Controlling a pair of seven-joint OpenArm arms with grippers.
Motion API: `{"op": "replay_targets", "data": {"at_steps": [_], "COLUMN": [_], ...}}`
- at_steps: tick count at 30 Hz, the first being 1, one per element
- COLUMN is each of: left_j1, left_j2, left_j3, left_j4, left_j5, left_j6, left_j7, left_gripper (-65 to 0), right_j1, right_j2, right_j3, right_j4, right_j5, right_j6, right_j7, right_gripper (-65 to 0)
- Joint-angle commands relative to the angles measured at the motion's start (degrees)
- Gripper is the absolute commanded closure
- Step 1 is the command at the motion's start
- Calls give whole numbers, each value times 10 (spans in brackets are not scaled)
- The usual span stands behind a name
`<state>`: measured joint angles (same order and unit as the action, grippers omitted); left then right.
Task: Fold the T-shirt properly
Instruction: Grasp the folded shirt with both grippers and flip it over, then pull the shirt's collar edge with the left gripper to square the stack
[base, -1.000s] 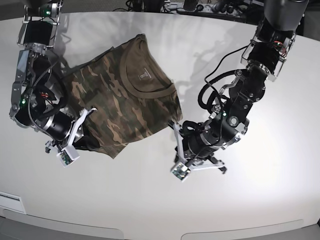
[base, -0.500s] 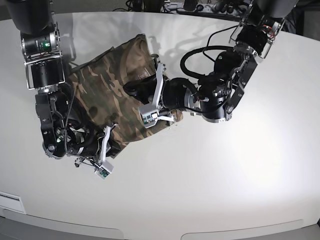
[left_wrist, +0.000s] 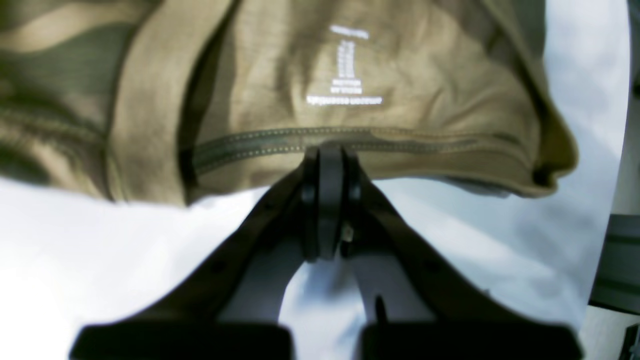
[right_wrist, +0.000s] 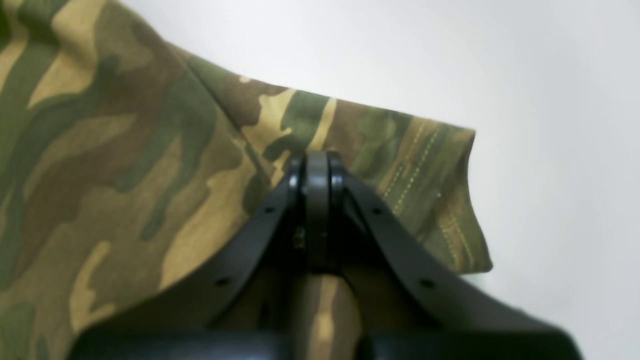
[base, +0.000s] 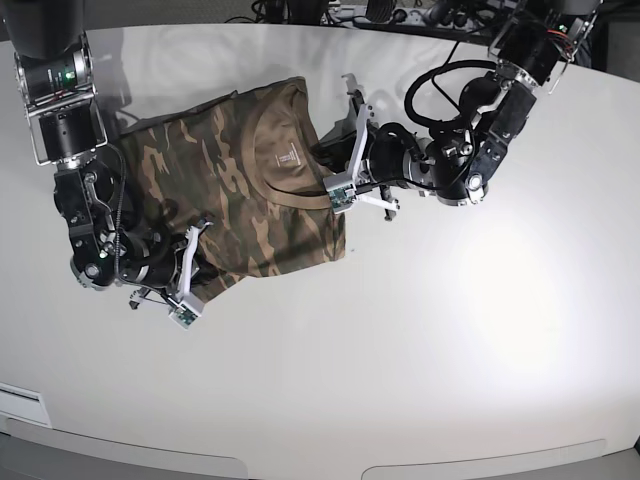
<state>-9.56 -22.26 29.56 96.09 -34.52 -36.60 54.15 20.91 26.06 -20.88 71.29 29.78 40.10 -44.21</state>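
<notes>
The camouflage T-shirt (base: 260, 220) lies partly folded on the white table, left of centre, with its tan collar (base: 258, 165) and white neck label (base: 288, 157) facing up. My left gripper (base: 318, 165) reaches in from the right. In the left wrist view the left gripper (left_wrist: 325, 155) is shut on the back neck seam of the T-shirt (left_wrist: 400, 75), just below the label (left_wrist: 345, 65). My right gripper (base: 208, 272) comes in from the left at the lower edge. In the right wrist view the right gripper (right_wrist: 317, 162) is shut on the T-shirt (right_wrist: 125, 150) beside a stitched hem (right_wrist: 425, 180).
The white table (base: 450, 330) stretches bare to the right and front of the shirt. Cables and dark equipment (base: 400, 15) line its far edge. Both arms' bulky bodies flank the shirt. The table's rounded front edge (base: 300, 465) runs along the bottom.
My left arm has swung from the front of the table across the shirt up to the neckline. My right gripper has shifted along the shirt's lower left edge. The shirt has moved slightly.
</notes>
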Motion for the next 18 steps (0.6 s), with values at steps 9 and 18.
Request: {"op": "replay_targets", "data": {"at_steps": [9,18], "left_j1": [-101,-231], "left_j2": [-1,25], "left_j3": [-3,-3], "left_j4": [-119,-86], "left_j5": [59,-200], "left_j6": [-18,-27], "left_j7": [-66,60], "left_gripper": [0,0], "right_j1": [-79,-139], "right_j2": [48,45], "right_j3": [42,203], "right_j4": [28,115], "right_j5": [133,232], "right_j6": [-1,-1], "right_j7": [-129,-136], "right_gripper": [0,0]}}
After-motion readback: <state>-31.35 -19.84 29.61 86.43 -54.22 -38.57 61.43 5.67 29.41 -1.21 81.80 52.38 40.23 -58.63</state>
